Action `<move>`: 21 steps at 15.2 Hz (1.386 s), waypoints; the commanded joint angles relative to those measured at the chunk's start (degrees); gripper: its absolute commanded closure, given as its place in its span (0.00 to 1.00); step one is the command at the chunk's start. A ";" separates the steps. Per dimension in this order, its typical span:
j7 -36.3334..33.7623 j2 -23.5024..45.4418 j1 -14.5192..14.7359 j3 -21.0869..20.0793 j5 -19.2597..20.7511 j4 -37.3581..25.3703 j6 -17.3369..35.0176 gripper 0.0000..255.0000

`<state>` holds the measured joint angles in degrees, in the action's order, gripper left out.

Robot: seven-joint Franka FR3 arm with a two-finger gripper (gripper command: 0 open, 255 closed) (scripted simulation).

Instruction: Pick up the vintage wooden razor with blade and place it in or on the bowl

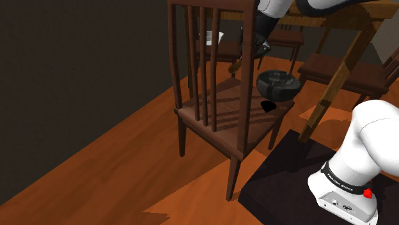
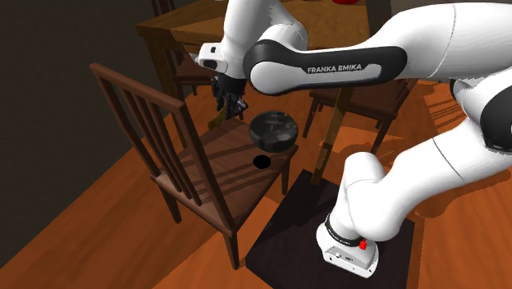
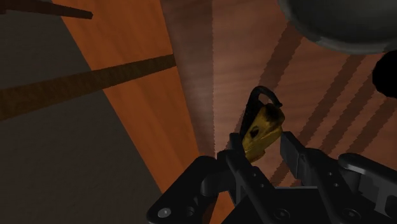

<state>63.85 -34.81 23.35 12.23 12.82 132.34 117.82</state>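
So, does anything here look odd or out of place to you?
Yes. A dark bowl sits on a chair seat, an unusual spot for one, and beside it lies a flat black patch that I cannot identify. The razor sits tilted in the gripper.

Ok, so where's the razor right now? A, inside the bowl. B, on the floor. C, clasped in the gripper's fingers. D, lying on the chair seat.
C: the wrist view shows the razor clasped between the fingers of the gripper, up off the chair seat and not yet in the bowl.
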 commanded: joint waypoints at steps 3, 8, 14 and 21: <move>3.43 -7.28 -1.95 2.17 1.40 3.89 -2.85 1.00; 8.25 -15.69 -4.80 5.22 3.47 7.13 -7.25 1.00; 13.44 -23.02 -7.97 8.76 5.98 9.43 -11.44 1.00; 13.18 -24.50 -8.93 10.14 7.48 15.40 -6.98 1.00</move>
<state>77.03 -59.13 14.56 22.16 20.09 147.02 110.28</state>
